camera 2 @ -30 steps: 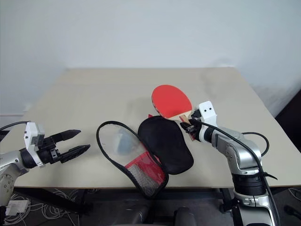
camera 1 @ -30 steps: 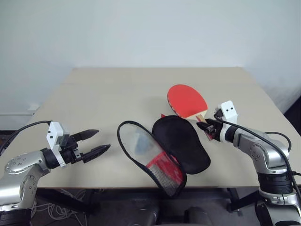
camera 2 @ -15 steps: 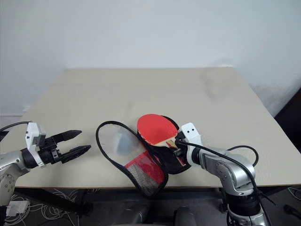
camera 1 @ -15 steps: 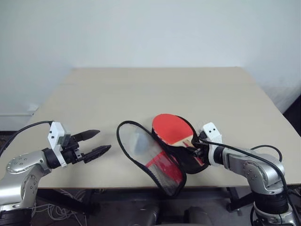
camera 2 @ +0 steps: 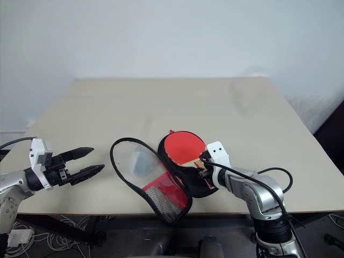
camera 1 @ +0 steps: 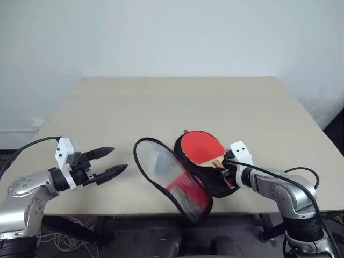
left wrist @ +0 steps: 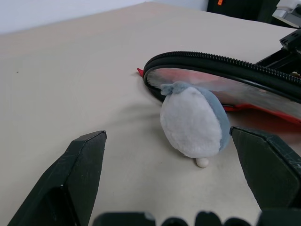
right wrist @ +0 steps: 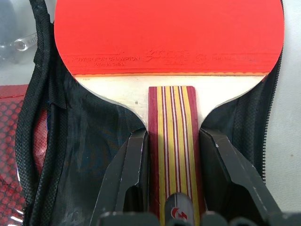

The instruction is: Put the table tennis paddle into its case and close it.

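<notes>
The table tennis paddle (camera 1: 200, 146) lies red face up on the black half of the open case (camera 1: 217, 185). My right gripper (camera 1: 223, 165) is shut on its striped wooden handle (right wrist: 175, 136), one black finger on each side. The case's other half (camera 1: 167, 174), a clear panel with red and black mesh, is raised to the left of the paddle with its zip edge open. My left gripper (camera 1: 118, 159) hovers open to the left of the case, apart from it and holding nothing.
A small grey-and-white plush thing (left wrist: 193, 120) stands on the beige table (camera 1: 134, 107) against the raised flap, between my left gripper's fingers (left wrist: 84, 160) in the left wrist view. The case sits close to the table's front edge.
My right gripper brought the paddle down and to the left, from behind the case onto its black half. The left arm stayed still.
</notes>
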